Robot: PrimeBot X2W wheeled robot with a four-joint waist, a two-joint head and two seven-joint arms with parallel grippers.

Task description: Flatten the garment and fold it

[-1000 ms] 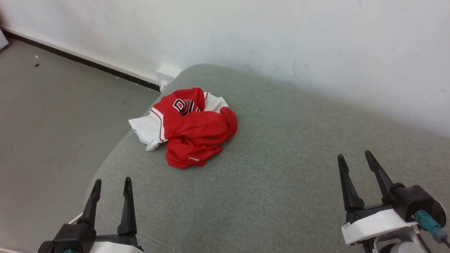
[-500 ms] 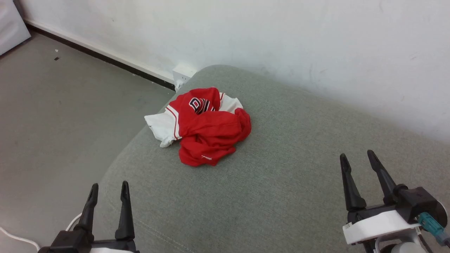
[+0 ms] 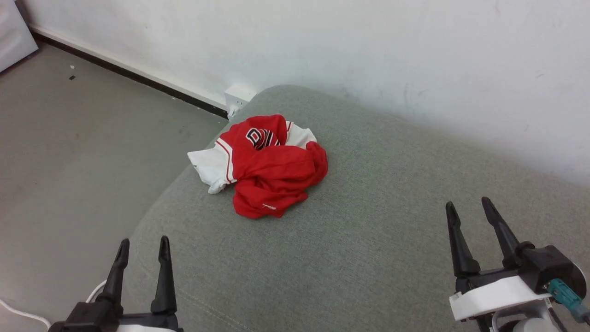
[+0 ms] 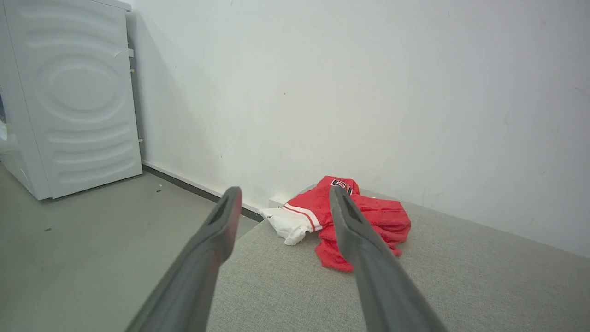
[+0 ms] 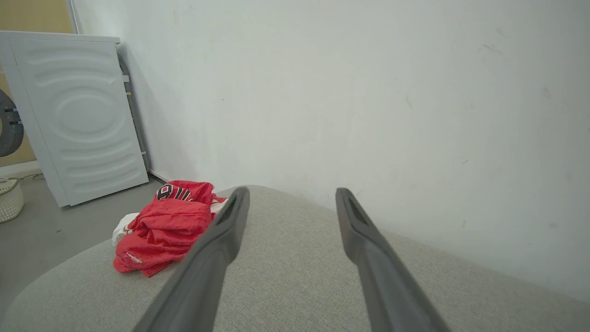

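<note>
Since 1 second ago my head camera has turned a little, so the whole picture sits more to the right. The garment [image 3: 272, 168] itself has not changed its shape or its place.

It lies as a crumpled heap on the grey fabric cushion [image 3: 368, 249], in the far left part, close to the rounded edge. Red cloth makes most of the heap. 1 white sleeve [image 3: 209, 168] with red stripes spreads toward the cushion's left edge. The black lettering [image 3: 259, 137] with white outline faces up on the far side, only partly readable. On the near red fold I see a small white mark [image 3: 268, 207].

My left gripper [image 3: 144, 240] is high at the near left, at the edge of the cushion, with its 2 dark fingers apart and nothing between them. My right gripper [image 3: 467, 203] is at the near right above the cushion, fingers also spread and empty. Both are well apart from the garment.

Behind the cushion stands the white wall [image 3: 392, 46], with a white socket [image 3: 238, 93] beside the cushion's far corner. On the grey floor [image 3: 69, 138], a white washing machine [image 4: 78, 101] stands against the wall, and a white cable [image 3: 18, 311] lies near my left gripper.
</note>
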